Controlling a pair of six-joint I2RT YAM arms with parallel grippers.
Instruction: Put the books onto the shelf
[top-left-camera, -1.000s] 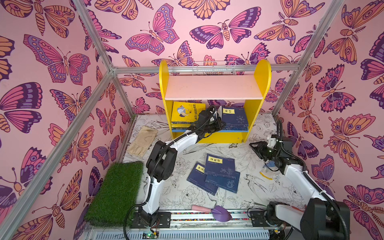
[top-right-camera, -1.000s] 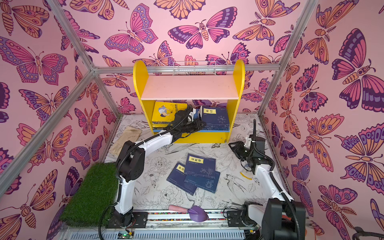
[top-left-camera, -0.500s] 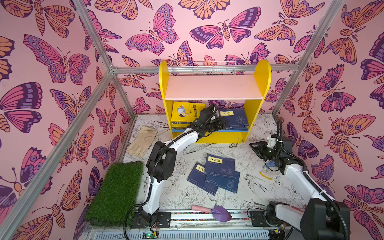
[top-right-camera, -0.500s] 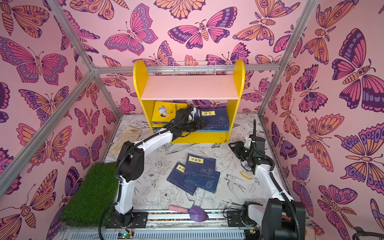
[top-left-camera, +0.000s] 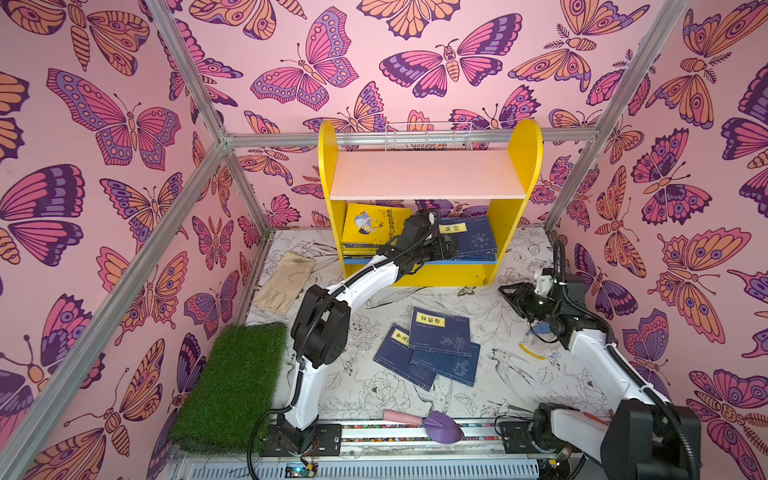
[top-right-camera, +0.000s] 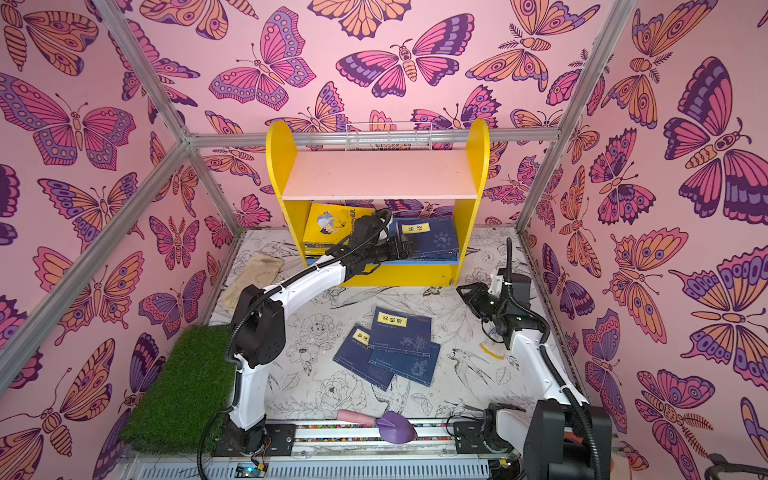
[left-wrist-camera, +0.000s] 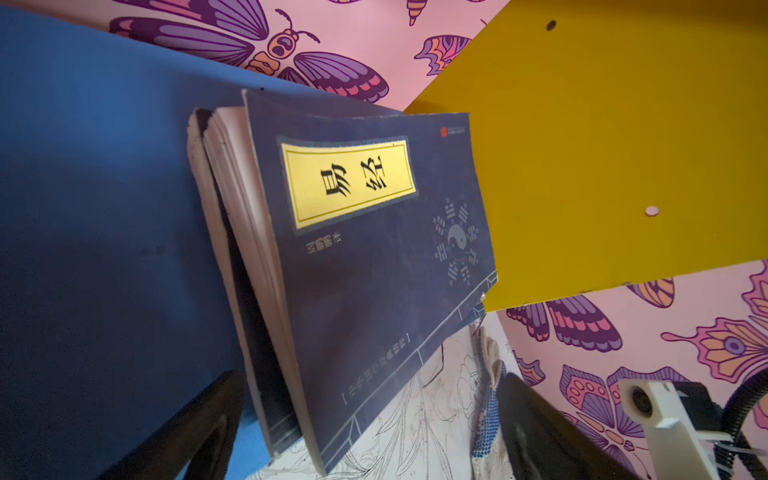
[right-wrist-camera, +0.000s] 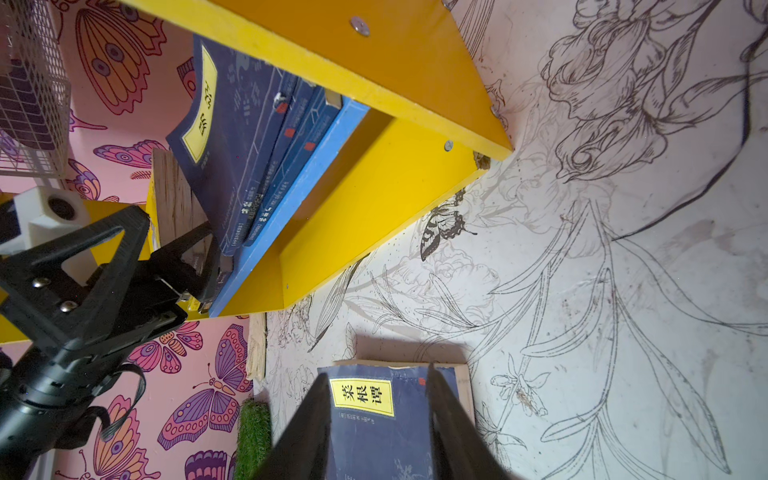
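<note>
The shelf (top-left-camera: 525, 145) stands at the back wall in both top views. On its blue lower board lie yellow books (top-left-camera: 374, 224) on the left and a stack of navy books (top-left-camera: 473, 239) on the right. My left gripper (top-left-camera: 446, 249) reaches in at that board and stands open, its fingers wide on either side of the top navy book's (left-wrist-camera: 374, 249) near edge. Three more navy books (top-left-camera: 432, 349) lie overlapped on the floor. My right gripper (top-left-camera: 509, 293) hovers open to their right with nothing in it; the top floor book (right-wrist-camera: 374, 419) shows beyond its fingers.
A green turf mat (top-left-camera: 232, 382) lies front left, with a beige glove (top-left-camera: 286, 282) beyond it. A purple trowel (top-left-camera: 436, 424) rests on the front rail. A white wire basket (top-left-camera: 428, 135) hangs behind the shelf. A small yellow-and-blue cloth (top-left-camera: 534, 345) lies under the right arm.
My left gripper has gone from shut to wide open at the lower board, letting go of the navy book on the stack. The right arm has not moved.
</note>
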